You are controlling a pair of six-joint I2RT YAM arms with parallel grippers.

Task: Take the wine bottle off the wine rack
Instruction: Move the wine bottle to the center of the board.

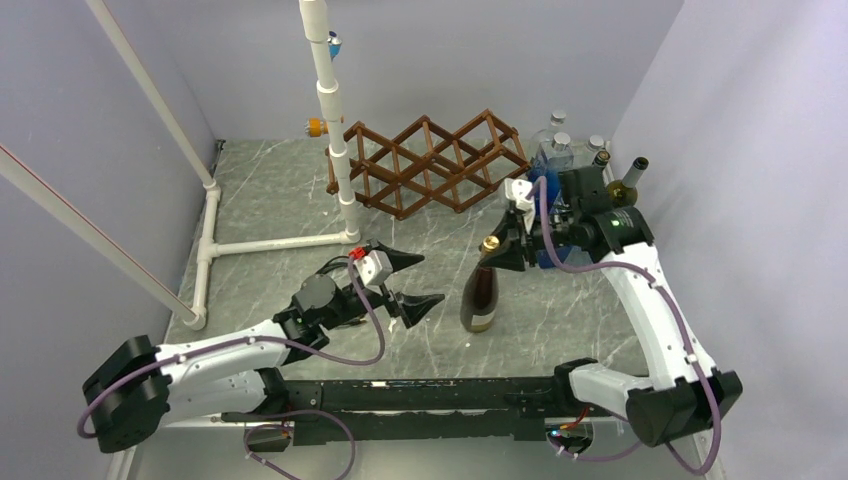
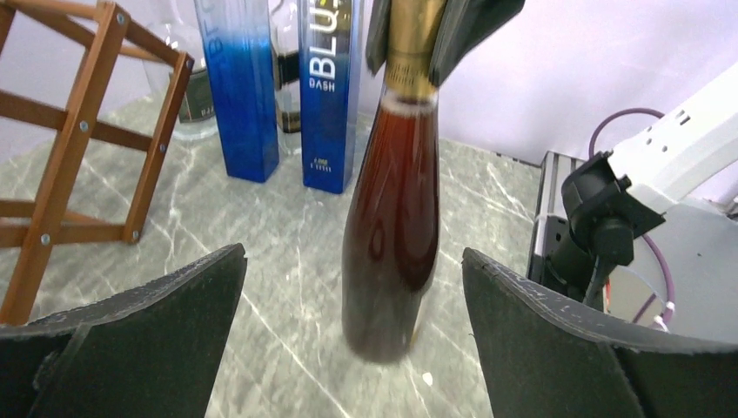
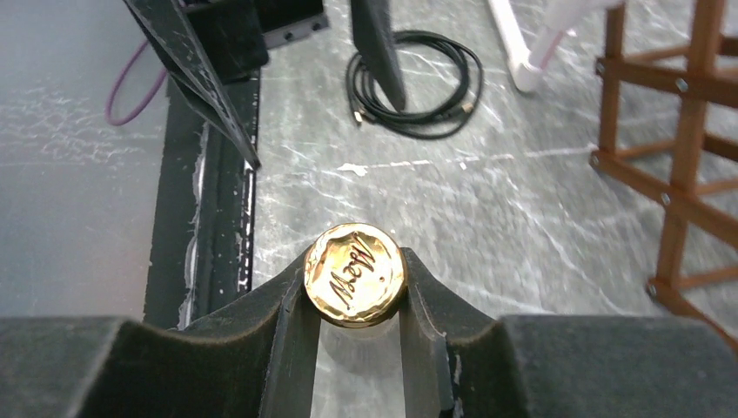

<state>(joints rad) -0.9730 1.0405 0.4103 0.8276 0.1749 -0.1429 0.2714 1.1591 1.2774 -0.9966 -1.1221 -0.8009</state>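
Right wrist view: right fingers [image 3: 419, 331] nearly shut, clamping gold foil top of wine bottle [image 3: 355, 274] from both sides. Bottle hanging upright straight below those fingers, base at tabletop [image 1: 280, 200]; resting or just lifted, cannot tell. Out of wine rack [image 1: 430, 160], which stands beyond the right fingers, well apart. Right arm arched up, wrist nearly level at bottle neck. Left fingers [image 2: 148, 340] spread wide, gripping nothing, touching nothing; bottle body just ahead of the gap between them. Left arm stretched well above tabletop, wrist level. Blue boxes [image 2: 331, 87] behind bottle, past left fingertips.
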